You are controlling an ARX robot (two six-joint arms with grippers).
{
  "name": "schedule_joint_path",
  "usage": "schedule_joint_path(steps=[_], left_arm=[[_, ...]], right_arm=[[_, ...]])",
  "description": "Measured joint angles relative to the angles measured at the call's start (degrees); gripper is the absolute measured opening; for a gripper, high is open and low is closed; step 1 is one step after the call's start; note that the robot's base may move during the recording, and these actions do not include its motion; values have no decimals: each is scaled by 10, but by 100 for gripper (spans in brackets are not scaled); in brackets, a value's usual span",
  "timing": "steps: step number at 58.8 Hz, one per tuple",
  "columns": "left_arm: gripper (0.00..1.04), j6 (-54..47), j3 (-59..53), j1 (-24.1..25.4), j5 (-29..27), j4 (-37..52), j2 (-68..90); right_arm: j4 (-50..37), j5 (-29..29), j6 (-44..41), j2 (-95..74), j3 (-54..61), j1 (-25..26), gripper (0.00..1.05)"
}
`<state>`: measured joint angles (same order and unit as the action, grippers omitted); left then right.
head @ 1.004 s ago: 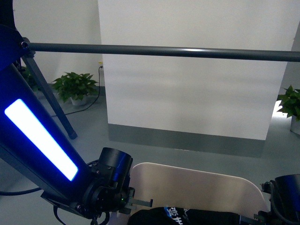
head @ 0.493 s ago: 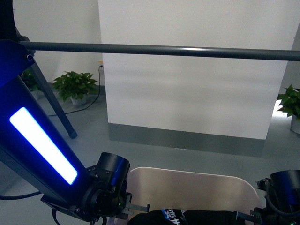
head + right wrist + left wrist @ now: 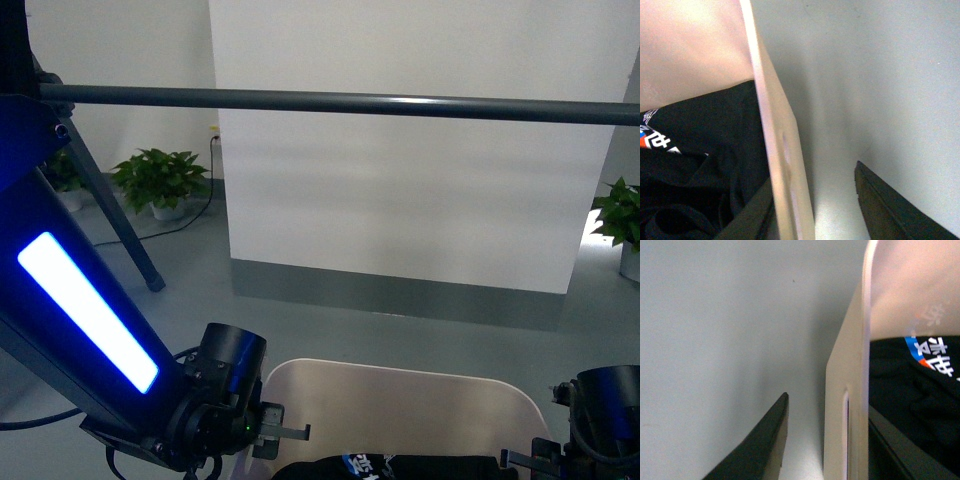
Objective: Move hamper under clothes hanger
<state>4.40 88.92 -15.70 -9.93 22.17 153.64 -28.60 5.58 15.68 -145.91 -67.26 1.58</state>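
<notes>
We hold the hamper [image 3: 400, 410] between us on the grey floor [image 3: 400, 335], low and near, below and short of the clothes hanger [image 3: 330, 102] bar. Our left gripper [image 3: 825, 450] is spread — one finger outside the wall, one inside by the handle cut-out. Our right gripper [image 3: 815, 210] straddles the opposite wall the same way. A black garment [image 3: 695, 165] lies inside.

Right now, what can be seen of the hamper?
The hamper is a beige, smooth-walled plastic tub with rounded corners and a handle slot cut below its rim. It stands upright on the grey floor, low in the front view, on the near side of the clothes hanger bar. A black garment with white and blue print lies inside. One finger of each gripper sits inside the wall, one outside.
</notes>
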Motion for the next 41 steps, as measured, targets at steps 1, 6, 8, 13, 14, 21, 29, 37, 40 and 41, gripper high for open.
schedule_joint_path(steps=[1,6,8,13,14,21,29,37,40,41], left_arm=[[50,0,-2,0,0,7,-2],[68,-9,-13,-3,0,42,-14],[75,-13,-17,-7,0,50,-22],[87,-15,-22,-13,5,66,-39],[89,-15,-23,-14,6,68,-42],[99,-17,-31,-22,11,90,-68],[98,-19,-46,-29,13,110,-99],[98,-21,-70,-30,16,129,-127],[98,-23,-83,-30,21,142,-141],[98,-24,-90,-30,25,146,-148]], right_arm=[[-2,3,-1,2,2,0,47],[-9,8,-3,16,9,0,65],[-12,10,-5,25,10,0,72],[-17,10,-8,39,12,-2,84],[-17,10,-8,42,12,-2,86],[-24,10,-9,63,16,-8,99],[-32,11,-11,89,24,-15,97],[-47,21,-18,117,37,-21,97],[-57,31,-24,133,45,-23,97],[-62,37,-27,140,49,-24,97]])
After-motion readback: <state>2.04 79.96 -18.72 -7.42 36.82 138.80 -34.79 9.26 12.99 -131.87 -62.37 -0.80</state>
